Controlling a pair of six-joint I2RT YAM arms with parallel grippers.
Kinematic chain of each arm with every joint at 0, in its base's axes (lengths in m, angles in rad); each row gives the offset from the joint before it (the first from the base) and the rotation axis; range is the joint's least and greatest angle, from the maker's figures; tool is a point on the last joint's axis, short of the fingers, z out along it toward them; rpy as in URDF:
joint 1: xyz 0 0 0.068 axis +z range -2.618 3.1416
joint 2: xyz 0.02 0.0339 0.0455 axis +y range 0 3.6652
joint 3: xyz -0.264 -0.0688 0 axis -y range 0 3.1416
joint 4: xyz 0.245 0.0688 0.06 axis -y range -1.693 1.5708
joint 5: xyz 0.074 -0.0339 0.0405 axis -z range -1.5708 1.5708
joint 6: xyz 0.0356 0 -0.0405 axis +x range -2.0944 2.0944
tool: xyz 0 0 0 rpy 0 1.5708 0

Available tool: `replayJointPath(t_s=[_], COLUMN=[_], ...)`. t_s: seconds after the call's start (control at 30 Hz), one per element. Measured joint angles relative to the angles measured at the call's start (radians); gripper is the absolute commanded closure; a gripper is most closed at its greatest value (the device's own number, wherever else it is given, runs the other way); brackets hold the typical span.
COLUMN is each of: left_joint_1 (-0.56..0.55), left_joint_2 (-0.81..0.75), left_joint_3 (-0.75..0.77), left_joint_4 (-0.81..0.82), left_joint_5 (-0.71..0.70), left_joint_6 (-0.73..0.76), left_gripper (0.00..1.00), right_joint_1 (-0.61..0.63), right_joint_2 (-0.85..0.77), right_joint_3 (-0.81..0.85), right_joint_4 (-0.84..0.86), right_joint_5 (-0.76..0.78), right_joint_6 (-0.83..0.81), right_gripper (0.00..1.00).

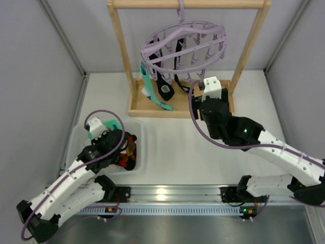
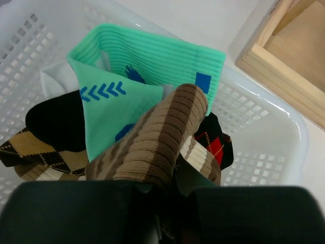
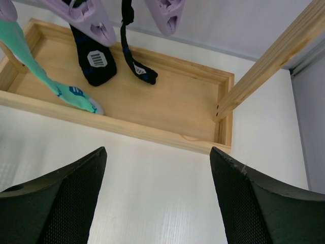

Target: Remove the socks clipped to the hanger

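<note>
The lilac hanger (image 1: 185,48) hangs from the wooden rack's top bar. Clipped to it are a mint-green sock (image 1: 148,89) and two black socks (image 1: 163,86). From the right wrist, the mint sock (image 3: 35,76), a wide black sock (image 3: 94,63) and a narrow black one (image 3: 133,61) dangle over the rack's base. My right gripper (image 3: 158,162) is open and empty, just in front of that base, under the hanger's right side. My left gripper (image 2: 165,190) is down in the white basket, shut on a brown striped sock (image 2: 157,137) beside a mint-green sock (image 2: 152,66).
The white plastic basket (image 2: 264,117) at the front left holds argyle socks in tan and black (image 2: 35,150) and in red and black (image 2: 213,142). The light wooden rack (image 1: 122,51) stands at the back, its tray-like base (image 3: 167,101) on the table.
</note>
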Motion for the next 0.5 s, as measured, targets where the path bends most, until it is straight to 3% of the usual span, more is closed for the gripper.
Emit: replayJointPath(t_s=[0.03,0.13,0.17,0.3,0.5], left_joint_1=[0.008,0.016,0.016,0.016,0.016], left_joint_2=[0.002,0.030,0.050,0.116,0.052], left_joint_3=[-0.001,-0.001,-0.001,0.000,0.109], left_joint_4=[-0.001,0.004,0.006,0.007,-0.002], left_joint_5=[0.005,0.034,0.047,0.107,0.213], left_joint_6=[-0.005,-0.012,-0.014,-0.014,0.082], left_gripper=[0.77,0.61,0.37,0.02,0.02], right_joint_1=[0.000,-0.001,-0.001,-0.005,-0.026], right_joint_2=[0.000,0.000,0.000,-0.003,-0.023], right_joint_3=[-0.007,-0.021,-0.024,-0.025,-0.034], right_joint_4=[0.001,0.002,0.003,0.003,0.008], right_joint_5=[-0.003,-0.014,-0.016,-0.024,-0.032], right_joint_6=[0.000,0.000,0.000,0.000,0.000], right_gripper=[0.21,0.21,0.20,0.20,0.20])
